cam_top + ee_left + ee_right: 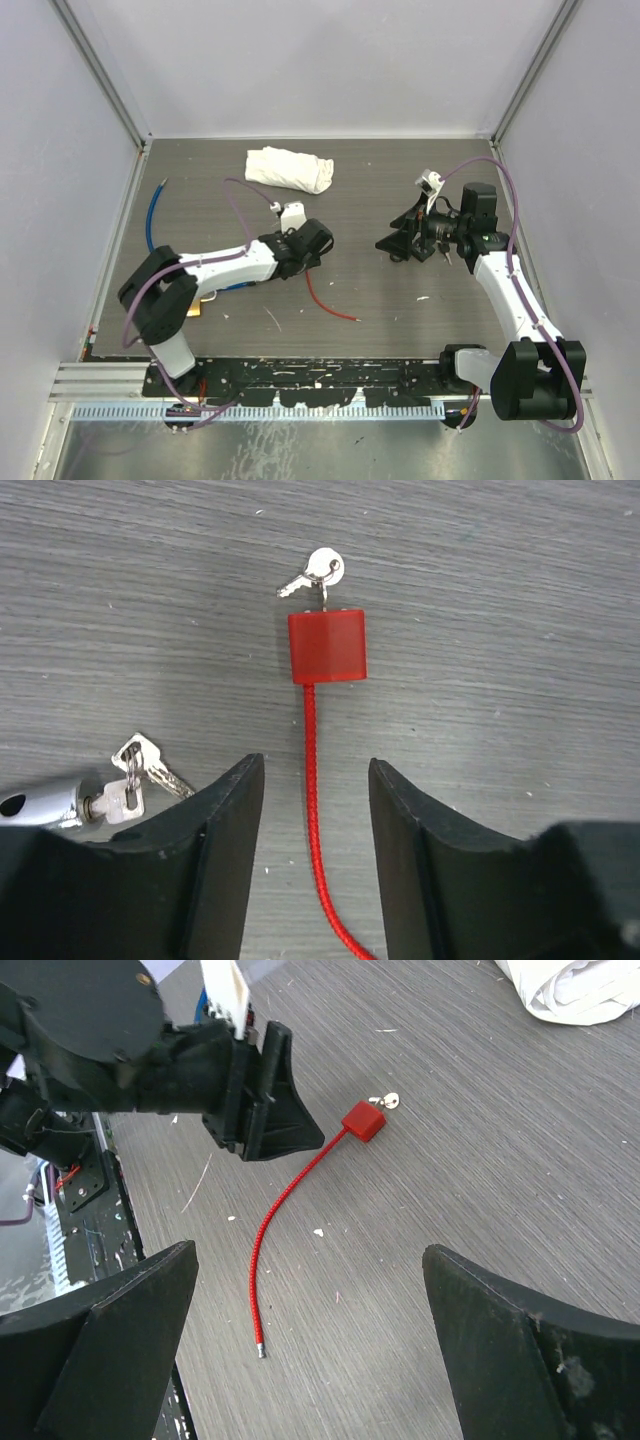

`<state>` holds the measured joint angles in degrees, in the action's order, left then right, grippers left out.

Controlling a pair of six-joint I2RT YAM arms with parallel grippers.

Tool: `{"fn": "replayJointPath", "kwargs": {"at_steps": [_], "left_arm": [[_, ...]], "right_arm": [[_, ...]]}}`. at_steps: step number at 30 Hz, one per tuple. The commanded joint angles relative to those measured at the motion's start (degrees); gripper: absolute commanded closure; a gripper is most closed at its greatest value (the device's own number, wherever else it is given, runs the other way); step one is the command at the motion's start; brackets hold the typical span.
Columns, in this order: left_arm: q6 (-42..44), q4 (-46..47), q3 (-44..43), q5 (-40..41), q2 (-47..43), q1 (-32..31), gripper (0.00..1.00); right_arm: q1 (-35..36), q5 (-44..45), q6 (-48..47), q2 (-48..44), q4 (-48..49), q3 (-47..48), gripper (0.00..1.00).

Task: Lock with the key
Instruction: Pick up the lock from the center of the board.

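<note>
The red lock body (327,647) lies flat on the table with a small silver key (318,572) in its far end. Its red cable (311,780) runs back between the fingers of my left gripper (315,765), which is open; the pads stand on either side of the cable without touching it. In the right wrist view the lock (362,1120) sits just past the left gripper's fingers (285,1110), and the cable (275,1210) ends loose on the table. My right gripper (308,1255) is wide open above the table, holding nothing.
A silver padlock (40,805) with a bunch of keys (145,765) lies beside my left finger. A crumpled white cloth (290,168) sits at the back, and a blue cable (150,215) lies at the left edge. In the top view the red cable (328,303) trails toward the table's front.
</note>
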<state>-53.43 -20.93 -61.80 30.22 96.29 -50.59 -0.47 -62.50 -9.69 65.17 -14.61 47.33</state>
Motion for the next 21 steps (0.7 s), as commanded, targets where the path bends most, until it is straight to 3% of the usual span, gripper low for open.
{"fn": "replayJointPath", "kwargs": {"at_steps": [1,16,21], "left_arm": [[-0.1,-3.4,-4.7,4.4,4.1,-0.2,0.55],[1.8,-3.5,-9.7,3.9,13.4,0.4,0.66],[1.7,-3.1,-9.6,2.1,14.2,1.2,0.74]], "right_arm": [[0.3,-0.4,0.5,-1.0,2.2,0.8,0.0],[0.3,-0.6,0.6,-0.6,2.2,0.8,0.0],[0.3,-0.8,0.6,-0.7,2.2,0.7,0.0]]}}
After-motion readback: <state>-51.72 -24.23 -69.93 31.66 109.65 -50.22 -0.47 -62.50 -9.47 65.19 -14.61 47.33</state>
